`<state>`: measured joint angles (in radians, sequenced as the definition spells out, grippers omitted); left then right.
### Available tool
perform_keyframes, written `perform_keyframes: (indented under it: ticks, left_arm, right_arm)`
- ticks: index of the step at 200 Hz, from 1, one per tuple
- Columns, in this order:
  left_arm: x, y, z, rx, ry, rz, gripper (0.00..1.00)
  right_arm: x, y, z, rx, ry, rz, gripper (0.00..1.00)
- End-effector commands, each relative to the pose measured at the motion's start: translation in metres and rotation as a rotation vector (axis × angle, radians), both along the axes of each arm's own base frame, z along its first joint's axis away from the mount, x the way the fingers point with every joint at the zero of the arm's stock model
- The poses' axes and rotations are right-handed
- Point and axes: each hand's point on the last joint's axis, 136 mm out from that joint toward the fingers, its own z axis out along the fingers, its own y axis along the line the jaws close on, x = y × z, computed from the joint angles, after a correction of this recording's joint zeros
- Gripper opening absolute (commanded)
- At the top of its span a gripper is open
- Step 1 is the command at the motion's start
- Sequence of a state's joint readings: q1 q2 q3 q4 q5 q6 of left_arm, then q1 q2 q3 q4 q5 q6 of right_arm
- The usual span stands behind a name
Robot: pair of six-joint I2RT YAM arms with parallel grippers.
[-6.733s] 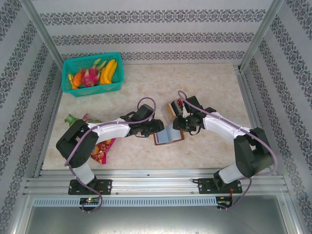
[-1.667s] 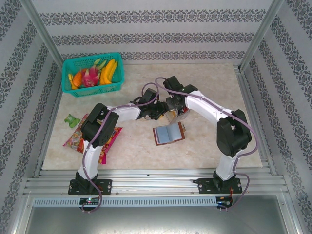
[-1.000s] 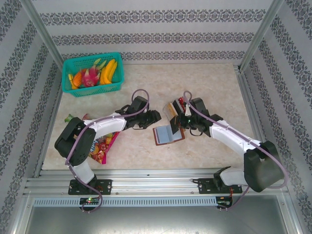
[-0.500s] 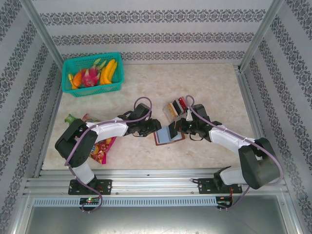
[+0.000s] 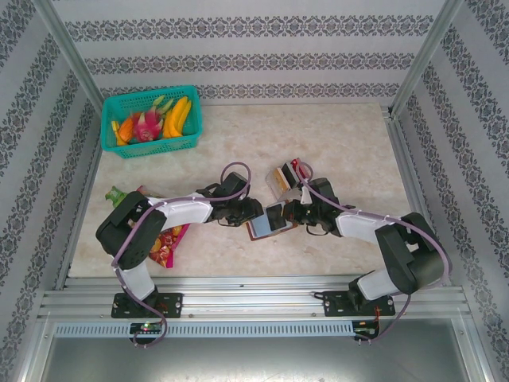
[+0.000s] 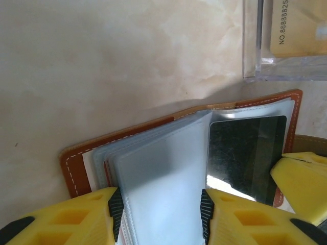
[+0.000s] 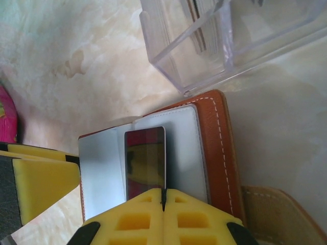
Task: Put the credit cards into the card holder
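Note:
The brown leather card holder [image 5: 269, 229] [image 6: 153, 125] [image 7: 217, 148] lies open mid-table. My left gripper [image 5: 254, 213] [image 6: 161, 209] has its pads against both edges of the holder's stack of grey-clear sleeves [image 6: 163, 168], holding them up from the left. My right gripper [image 5: 289, 212] [image 7: 164, 196] is shut on the lower end of a glossy black credit card [image 7: 145, 161] [image 6: 245, 150]. The card stands over the holder's pale inner page [image 7: 186, 148], just right of the fold. More credit cards stand in a clear stand [image 5: 284, 176] [image 7: 225, 41] [image 6: 286, 38] behind the holder.
A teal basket of fruit [image 5: 151, 121] sits at the far left. A colourful snack packet [image 5: 169, 237] and a small green object [image 5: 118, 193] lie beside the left arm. The holder's snap tab [image 7: 276, 214] sticks out to the right.
Both grippers have closed in on the holder. The left one closed a little on the sleeves between its pads. The right one brought the black card down over the open page.

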<state>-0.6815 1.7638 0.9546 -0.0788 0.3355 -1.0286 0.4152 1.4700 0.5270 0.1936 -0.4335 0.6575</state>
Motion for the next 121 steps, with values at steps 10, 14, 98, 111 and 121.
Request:
perform_keyframes:
  ticks: [10, 14, 98, 111, 121]
  left_arm:
    - [-0.013, 0.006, -0.018, 0.054, 0.059, 0.002, 0.46]
    - [-0.014, 0.006, -0.019, 0.056, 0.061, 0.001, 0.46]
    - [-0.016, 0.012, -0.021, 0.088, 0.063, 0.009, 0.46]
    - [-0.017, 0.014, -0.022, 0.094, 0.064, 0.009, 0.46]
    - [-0.017, 0.015, -0.022, 0.096, 0.064, 0.01, 0.46]
  right_arm:
    - [-0.006, 0.012, -0.006, 0.022, -0.028, 0.058, 0.0]
    - [-0.007, 0.013, -0.006, 0.027, -0.029, 0.063, 0.0]
    - [0.002, 0.0, 0.008, -0.028, -0.078, 0.055, 0.0]
    - [0.006, -0.001, 0.016, -0.021, -0.104, 0.051, 0.0]
    - [0.007, -0.001, 0.019, -0.017, -0.116, 0.05, 0.0]
